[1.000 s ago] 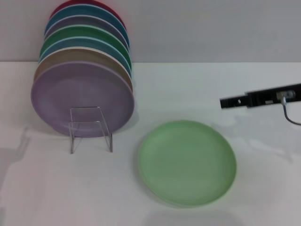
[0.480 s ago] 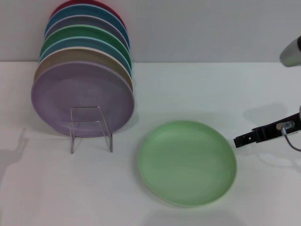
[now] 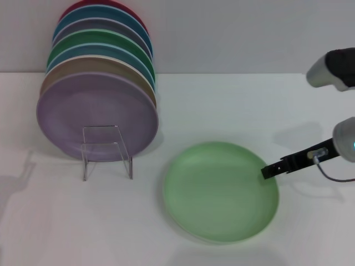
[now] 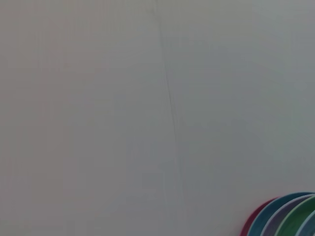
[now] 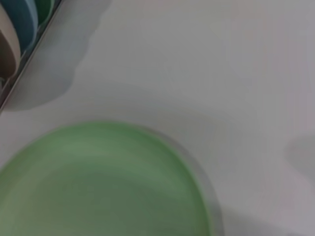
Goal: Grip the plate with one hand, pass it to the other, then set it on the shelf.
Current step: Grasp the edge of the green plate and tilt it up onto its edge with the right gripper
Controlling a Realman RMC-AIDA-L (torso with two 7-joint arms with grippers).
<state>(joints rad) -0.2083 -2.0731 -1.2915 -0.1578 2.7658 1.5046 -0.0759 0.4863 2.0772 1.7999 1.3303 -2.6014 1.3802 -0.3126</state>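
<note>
The light-green plate lies flat on the white table, right of centre. It also fills the lower part of the right wrist view. My right gripper, black on a white-grey arm with a blue glow, reaches in from the right, and its tip is at the plate's right rim. The metal wire rack stands at the left with several coloured plates upright in it, the lilac plate in front. My left gripper is out of view.
The row of upright plates leans back toward the grey wall. Its edges show in the left wrist view and in the right wrist view. White table surrounds the green plate.
My right gripper has come down and moved left from above the table's right side to the green plate's right rim. The plate and rack have not moved.
</note>
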